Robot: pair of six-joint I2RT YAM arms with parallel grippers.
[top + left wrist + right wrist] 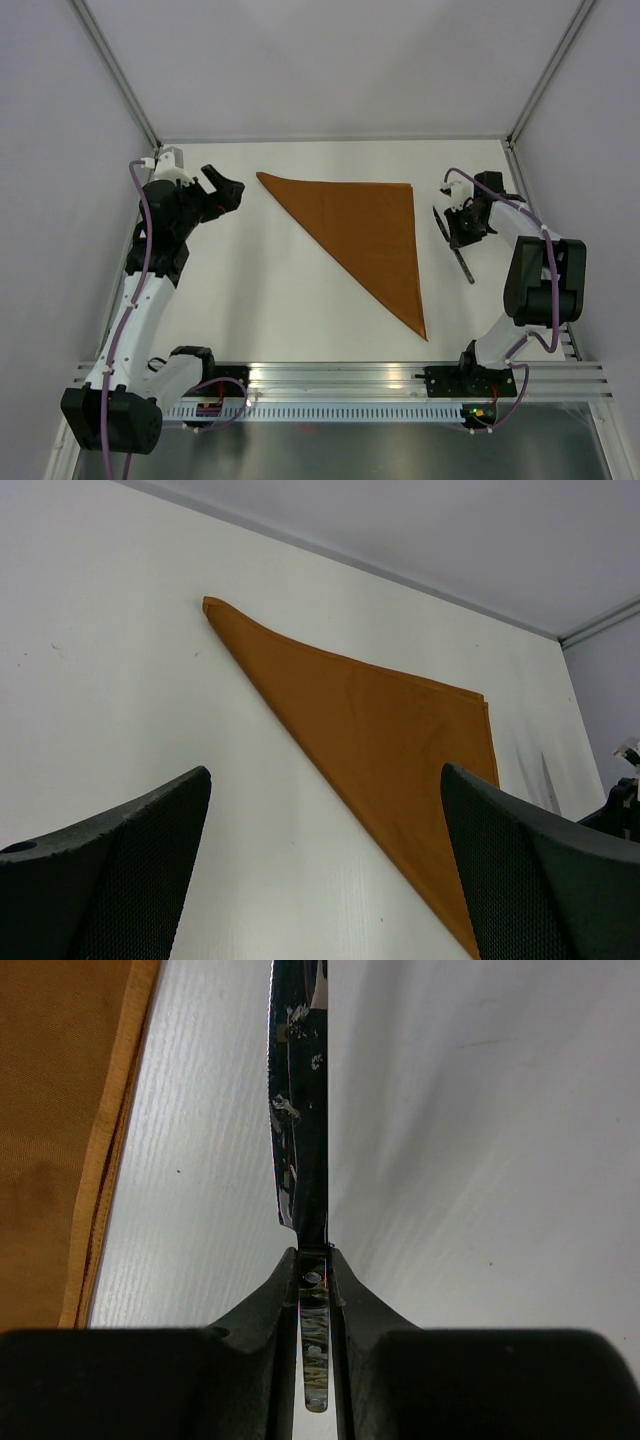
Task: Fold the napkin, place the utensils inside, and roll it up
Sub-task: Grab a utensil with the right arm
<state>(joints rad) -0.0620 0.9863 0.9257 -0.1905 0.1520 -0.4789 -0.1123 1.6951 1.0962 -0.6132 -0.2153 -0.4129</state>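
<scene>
While one napkin (365,225) lies folded — triangular — the right pincer (313,1260) grips one knife (300,1110).

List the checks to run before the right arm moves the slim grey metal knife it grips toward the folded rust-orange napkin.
1. Rust-orange fabric napkin folded into a flat triangle: ok.
2. Right gripper shut on the slim grey metal knife: ok.
3. Knife held straight, blade pointing ahead of the gripper: ok.
4. Knife lifted off the white table: cannot tell.
5. Left gripper open, beside the napkin and not touching it: ok.
</scene>
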